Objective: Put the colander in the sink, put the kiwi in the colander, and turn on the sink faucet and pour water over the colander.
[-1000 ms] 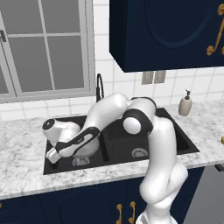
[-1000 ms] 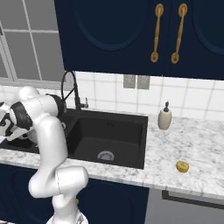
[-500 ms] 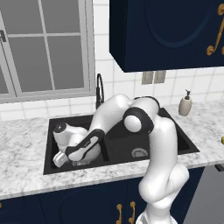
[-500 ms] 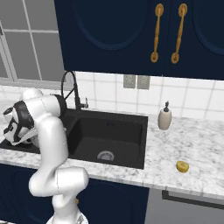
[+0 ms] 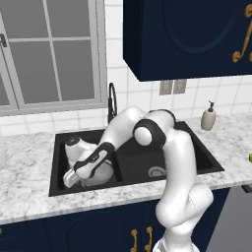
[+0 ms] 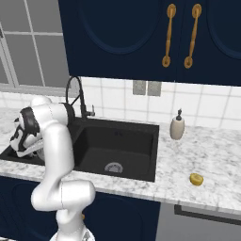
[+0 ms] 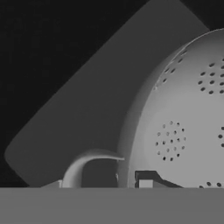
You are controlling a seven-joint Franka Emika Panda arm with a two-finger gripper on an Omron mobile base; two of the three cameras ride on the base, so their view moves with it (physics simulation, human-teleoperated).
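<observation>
The light grey colander [image 5: 102, 171] sits low in the left basin of the black sink [image 5: 199, 150], tilted under my hand. My gripper [image 5: 72, 178] is shut on its rim, beside a loop handle [image 7: 89, 160]. In the hand view the perforated bowl [image 7: 183, 127] fills the right side, with one fingertip [image 7: 145, 180] against its rim. The kiwi [image 6: 196, 179] lies on the marble counter far right of the sink [image 6: 136, 141], well away from the gripper. Behind the basin divider stands the black gooseneck faucet [image 5: 112, 101] [image 6: 75, 92]; no water runs from it.
A beige soap dispenser [image 6: 177, 127] stands on the counter behind the sink's right end. The right basin shows its silver drain [image 6: 113, 167]. A window [image 5: 49, 54] is behind the left counter and dark blue cabinets [image 6: 141, 37] hang overhead. My arm arches over the basin divider.
My gripper has carried the colander rightward and down, within the left basin. The kiwi and faucet have not moved.
</observation>
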